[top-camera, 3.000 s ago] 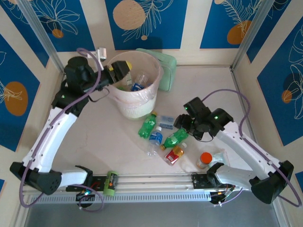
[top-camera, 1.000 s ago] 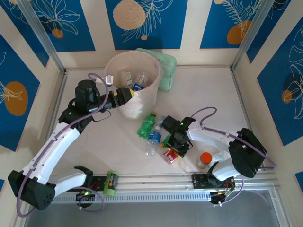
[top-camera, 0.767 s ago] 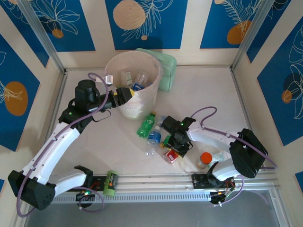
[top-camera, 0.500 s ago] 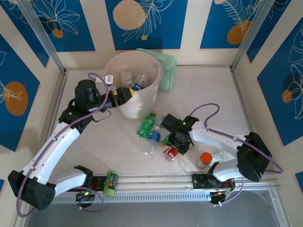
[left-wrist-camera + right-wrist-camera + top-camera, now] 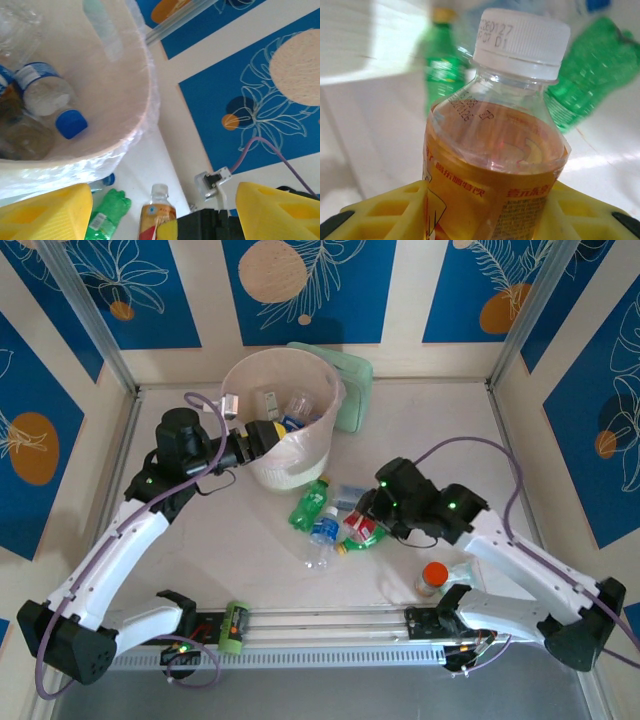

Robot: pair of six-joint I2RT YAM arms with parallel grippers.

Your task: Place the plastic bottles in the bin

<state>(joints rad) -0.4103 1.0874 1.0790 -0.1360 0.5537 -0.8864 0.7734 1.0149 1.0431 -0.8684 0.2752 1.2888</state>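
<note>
My right gripper (image 5: 373, 521) is shut on the bottle with the red-yellow label (image 5: 360, 529), lifted above the table. In the right wrist view that bottle (image 5: 495, 150) stands upright, white cap up, between my yellow fingers (image 5: 380, 212). Below it lie a green bottle (image 5: 312, 502), a clear blue-labelled bottle (image 5: 325, 532), a second green bottle (image 5: 352, 542) and another clear one (image 5: 350, 496). My left gripper (image 5: 263, 432) hangs open and empty against the near rim of the bin (image 5: 318, 435). Inside the bin (image 5: 127, 65) lie several bottles, one blue-capped (image 5: 71, 123).
An orange-capped clear container (image 5: 432, 578) stands near the front right beside crumpled plastic. A pale green flat box (image 5: 352, 380) leans behind the bin. Walls close the table at the back and both sides.
My right gripper closed on the red-yellow bottle and lifted it off the table. The left gripper stayed at the bin's rim.
</note>
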